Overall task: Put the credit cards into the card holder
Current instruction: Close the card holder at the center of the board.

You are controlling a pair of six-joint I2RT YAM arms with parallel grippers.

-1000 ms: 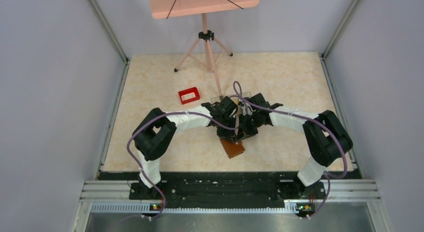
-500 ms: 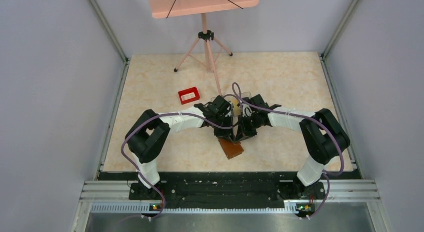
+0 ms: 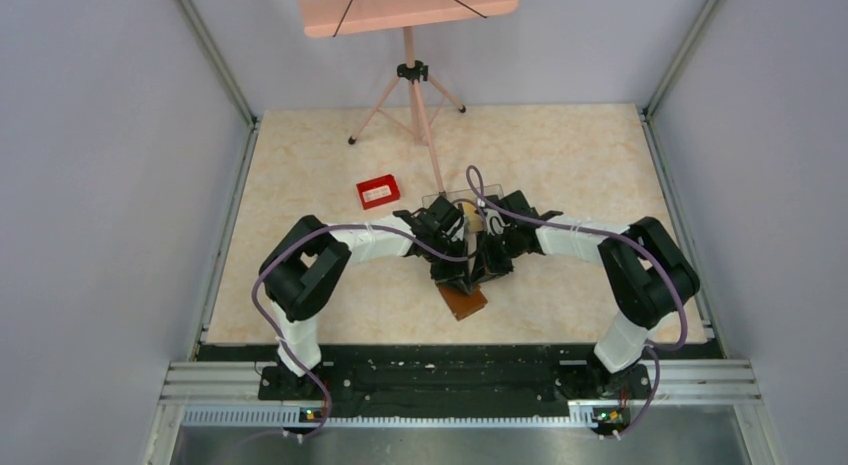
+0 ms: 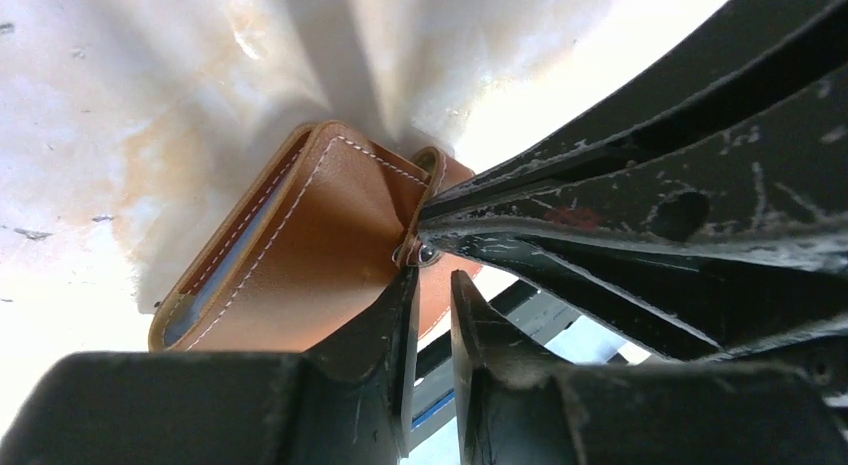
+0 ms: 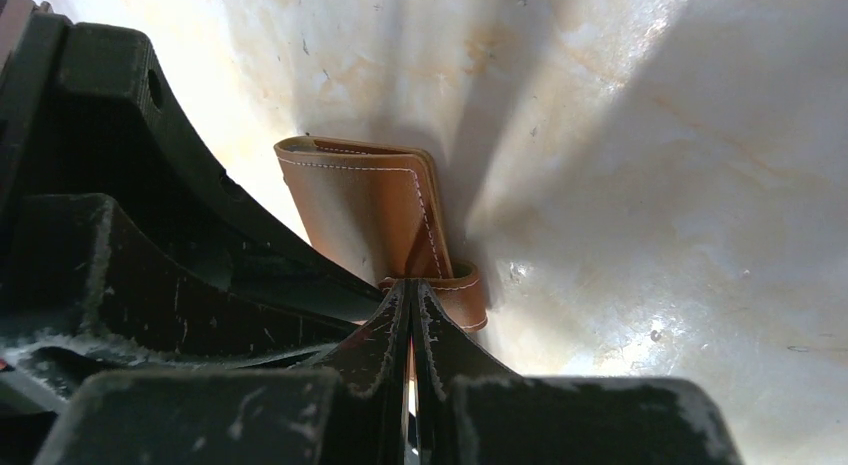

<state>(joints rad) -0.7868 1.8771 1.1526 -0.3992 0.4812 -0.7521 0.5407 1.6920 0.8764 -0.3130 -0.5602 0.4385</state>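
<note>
The card holder (image 3: 463,301), a folded orange-tan leather wallet, is at the table's near middle, partly under both grippers. My right gripper (image 3: 482,266) (image 5: 410,285) is shut on a small leather flap at the card holder's (image 5: 355,200) far edge. My left gripper (image 3: 449,269) (image 4: 433,280) is open by a narrow gap with nothing between its fingers. Its left finger (image 4: 385,325) rests against the card holder's (image 4: 300,245) outer face. A blue credit card's edge (image 4: 195,305) shows inside the fold. Other credit cards are hidden.
A small red tray (image 3: 378,192) sits left of the grippers. A clear plastic box (image 3: 458,198) stands just behind them. A pink tripod's legs (image 3: 412,113) stand at the back of the table, under a pink board (image 3: 405,5).
My left gripper drew back, then came down against the holder with its jaws a little wider. The right gripper kept its grip, and the holder shifted slightly left.
</note>
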